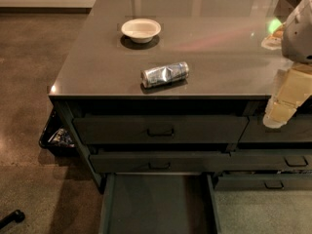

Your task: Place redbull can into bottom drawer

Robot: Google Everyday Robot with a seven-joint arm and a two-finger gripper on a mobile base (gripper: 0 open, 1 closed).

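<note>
Redbull can (165, 74) on its side on the dark glossy countertop (219, 48), silver and blue, dented in the middle. Long axis roughly left to right, right end angled slightly toward the back. Close to the front edge of the top, above the left drawer stack, not yet in any drawer.

Straight below, at the foot of that stack, bottom drawer (158, 204) pulled out toward the camera, wide and shallow, flat floor bare. Above it, two handled fronts, both pushed in: middle drawer front (195, 162), then top drawer front (204, 129) just under the counter lip.

Behind the can, toward the back left of the top, a white bowl (141, 29), upright, well apart from the can.

At the right edge of the view, gripper (276, 117), pale cream, hanging in front of the counter's front edge and over the right stack of narrower drawers (285, 161). Tip pointing down and to the left, well apart from the can, higher than the open drawer. Open or closed: open. Grey arm housing (302, 30) directly above it, and a green glow (274, 24) on the countertop just beside that.

On the brown floor (29, 82), against the cabinet's left side, a dark bin (46, 136) with something crumpled and shiny inside. Small black object (12, 218) in the bottom-left corner, too dim to name.
</note>
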